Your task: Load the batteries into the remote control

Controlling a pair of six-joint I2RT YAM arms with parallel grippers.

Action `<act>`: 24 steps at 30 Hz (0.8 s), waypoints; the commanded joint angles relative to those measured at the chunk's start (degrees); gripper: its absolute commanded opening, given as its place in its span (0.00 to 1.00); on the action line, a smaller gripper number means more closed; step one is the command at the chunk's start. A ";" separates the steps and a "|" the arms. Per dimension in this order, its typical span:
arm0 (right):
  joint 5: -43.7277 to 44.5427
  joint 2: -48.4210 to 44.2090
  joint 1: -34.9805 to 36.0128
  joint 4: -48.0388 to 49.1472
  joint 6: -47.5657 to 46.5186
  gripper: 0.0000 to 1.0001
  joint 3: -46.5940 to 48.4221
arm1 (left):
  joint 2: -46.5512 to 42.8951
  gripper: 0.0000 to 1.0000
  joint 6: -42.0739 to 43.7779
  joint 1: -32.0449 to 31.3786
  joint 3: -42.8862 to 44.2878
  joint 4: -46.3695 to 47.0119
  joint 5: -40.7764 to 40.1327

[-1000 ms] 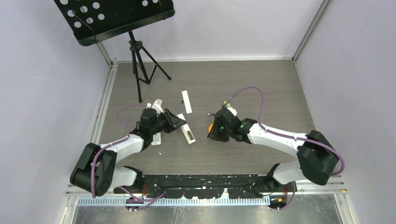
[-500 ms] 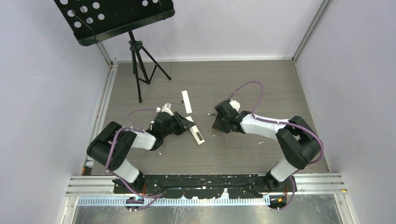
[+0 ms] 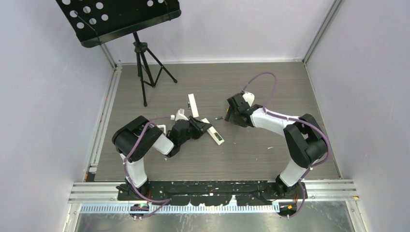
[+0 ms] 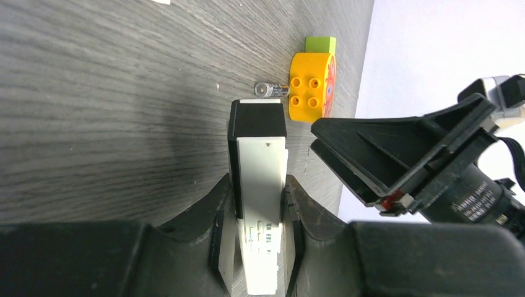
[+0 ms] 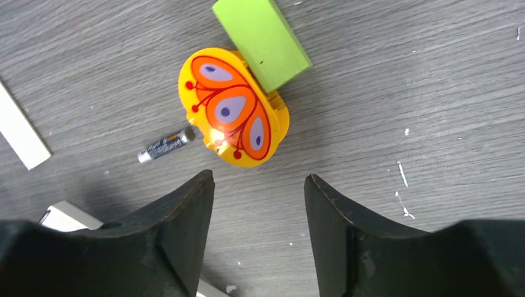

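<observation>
My left gripper [image 4: 257, 183] is shut on a white remote control [image 4: 261, 167] with a black far end, holding it low over the table; it also shows in the top view [image 3: 214, 134]. One battery [image 4: 272, 90], a slim dark cylinder, lies just beyond the remote's end, touching an orange-yellow butterfly toy [image 5: 232, 114]. The battery also shows in the right wrist view [image 5: 166, 145] and in the top view [image 3: 218, 117]. My right gripper [image 5: 259, 185] is open and empty, just short of the toy, to the right of the battery.
A lime-green block [image 5: 261, 40] lies against the toy's far side. A white strip [image 3: 193, 105] lies on the table behind the remote. A black music stand on a tripod [image 3: 141, 50] stands at the back left.
My left gripper has carried the remote to the right, toward the battery. My right gripper has moved away from the near edge to just short of the toy, and the arm has folded in.
</observation>
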 commanded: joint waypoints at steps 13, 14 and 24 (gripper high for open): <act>-14.00 -11.22 0.47 -1.55 -6.22 0.70 -0.18 | -9.81 0.63 0.59 -8.79 4.19 -38.29 -19.03; -14.60 -11.31 0.47 -1.14 -6.21 0.70 -0.45 | -9.69 0.63 0.50 -8.91 4.09 -38.91 -19.07; -21.08 -6.78 5.66 0.97 -16.59 0.58 0.52 | -16.26 0.56 6.43 -8.97 3.63 -43.30 -21.84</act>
